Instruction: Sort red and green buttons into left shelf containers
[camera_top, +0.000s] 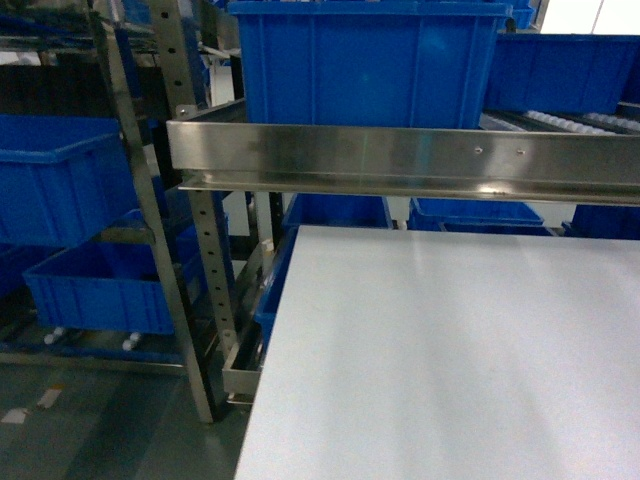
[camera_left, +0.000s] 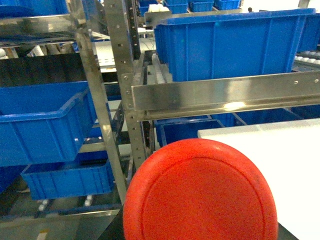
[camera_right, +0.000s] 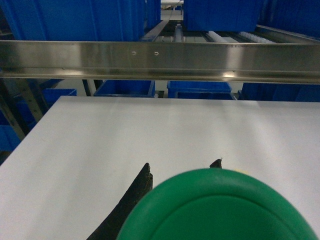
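The red button's wide cap (camera_left: 200, 192) fills the bottom of the left wrist view, close to the camera and held up beside the shelf post. It hides my left gripper's fingers, which stay shut on its base. The green button's cap (camera_right: 220, 210) fills the bottom of the right wrist view, above the white table (camera_right: 150, 130). My right gripper (camera_right: 182, 167) is shut on it, and two black fingertips (camera_right: 145, 175) show past the cap. Blue left shelf containers (camera_left: 45, 125) (camera_top: 60, 180) stand on the rack to the left, one lower (camera_left: 67, 177) (camera_top: 100, 285). Neither gripper shows in the head view.
A steel rail (camera_top: 400, 155) crosses in front, above the far edge of the white table (camera_top: 450, 350). A big blue bin (camera_top: 365, 60) stands on the rack behind it. Perforated steel posts (camera_top: 205, 260) stand between the table and the left shelf. More blue bins sit under the rail.
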